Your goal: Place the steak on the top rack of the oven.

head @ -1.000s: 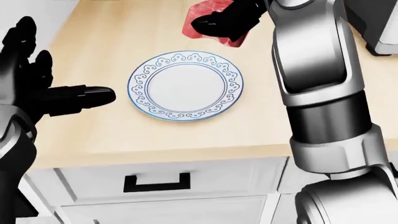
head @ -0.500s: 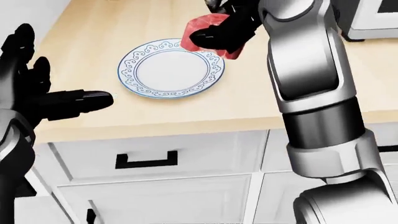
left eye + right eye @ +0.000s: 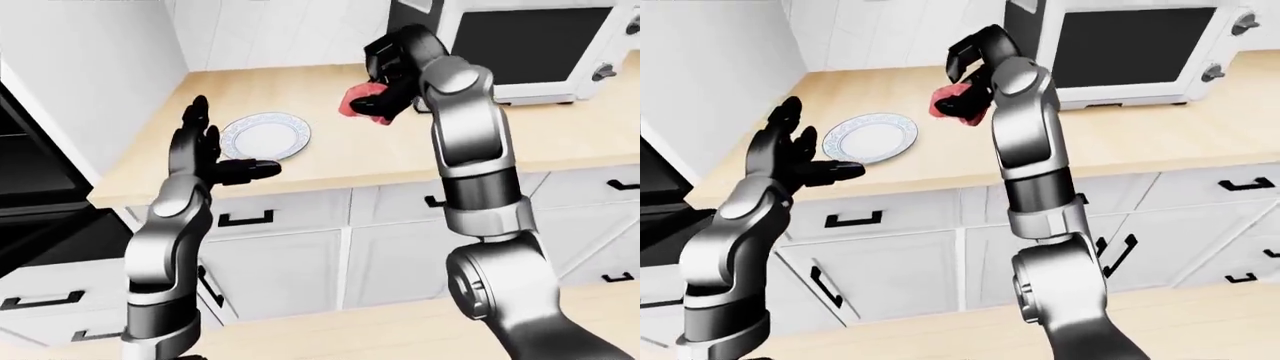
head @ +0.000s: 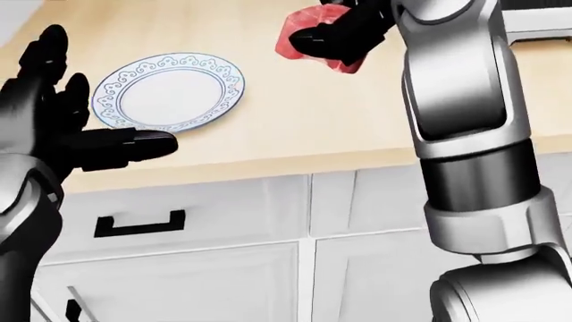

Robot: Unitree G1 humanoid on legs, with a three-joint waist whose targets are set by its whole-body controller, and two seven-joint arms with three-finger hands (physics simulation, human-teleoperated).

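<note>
We are facing a long wooden counter [image 3: 300,161] with white drawers beneath it. At the far right a white oven [image 3: 1130,49] with a dark door is standing on it. Our right hand [image 4: 344,33] is pinching the red steak [image 4: 304,35] in its closed fingers, holding it up above the counter, right of the plate [image 4: 169,90]. Our left hand [image 4: 62,131] is hovering spread open at the near left, holding nothing.

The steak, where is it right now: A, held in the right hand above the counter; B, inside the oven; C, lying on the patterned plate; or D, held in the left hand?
A: the right hand grips the red steak above the counter, while the plate sits bare.
</note>
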